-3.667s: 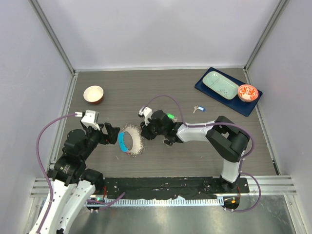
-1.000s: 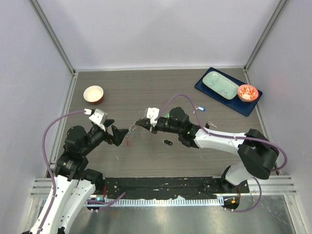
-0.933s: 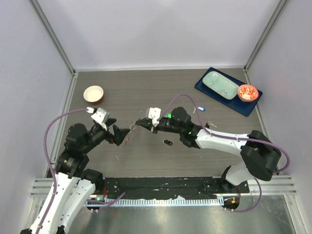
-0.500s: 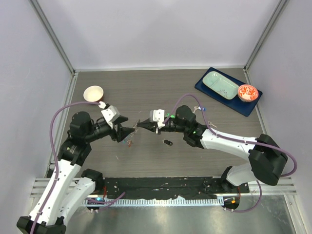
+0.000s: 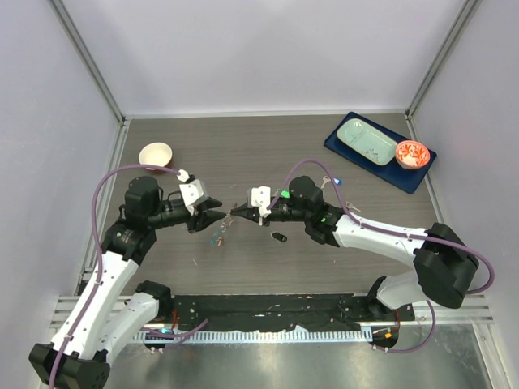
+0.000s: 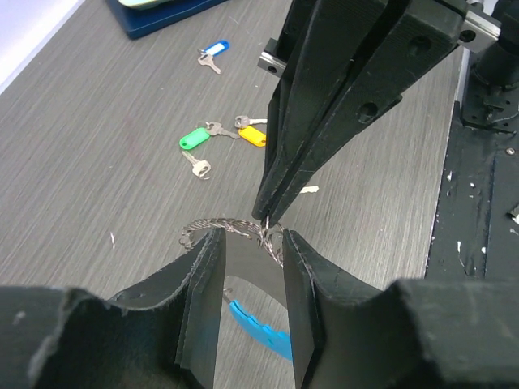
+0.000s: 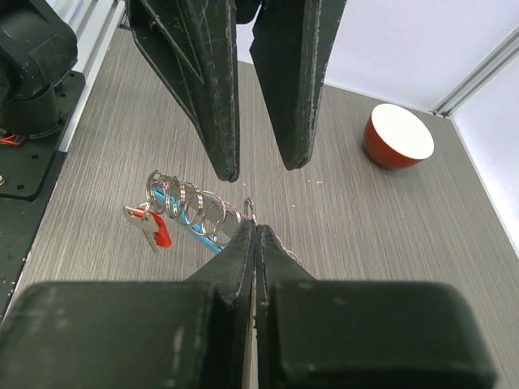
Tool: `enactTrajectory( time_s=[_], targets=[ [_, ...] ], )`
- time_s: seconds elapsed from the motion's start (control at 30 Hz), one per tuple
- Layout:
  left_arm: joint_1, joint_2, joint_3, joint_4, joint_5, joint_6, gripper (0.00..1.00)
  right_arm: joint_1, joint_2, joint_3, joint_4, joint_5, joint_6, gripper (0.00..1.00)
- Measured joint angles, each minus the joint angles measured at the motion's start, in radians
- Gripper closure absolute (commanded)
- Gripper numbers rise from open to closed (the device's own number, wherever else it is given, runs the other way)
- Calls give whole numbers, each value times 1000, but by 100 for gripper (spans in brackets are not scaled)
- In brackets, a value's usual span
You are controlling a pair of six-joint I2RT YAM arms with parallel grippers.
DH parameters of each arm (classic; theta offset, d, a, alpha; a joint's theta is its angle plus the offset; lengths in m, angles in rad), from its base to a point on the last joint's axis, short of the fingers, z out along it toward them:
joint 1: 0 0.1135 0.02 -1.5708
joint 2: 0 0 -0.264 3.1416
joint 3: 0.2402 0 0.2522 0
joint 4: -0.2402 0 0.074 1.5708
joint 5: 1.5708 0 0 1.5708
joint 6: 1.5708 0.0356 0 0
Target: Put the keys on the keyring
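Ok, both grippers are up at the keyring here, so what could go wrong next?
1. The right gripper pinches only one loop of the keyring, held above the table, while the left gripper stands open close by; a small slip would likely drop it.
2. The two grippers nearly meet tip to tip, so a slightly misaligned move could knock them together or tug the loop out of the pinch.
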Motion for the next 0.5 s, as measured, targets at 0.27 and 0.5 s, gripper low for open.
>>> enactTrajectory(
  time_s=[0.27, 0.5],
  targets=[
    [0, 21, 0, -12, 42, 43, 71, 0, 0, 0, -4, 0, -6, 99],
    [-5, 43, 0, -14, 42, 50, 79, 0, 0, 1, -5, -1, -6, 99]
  ],
)
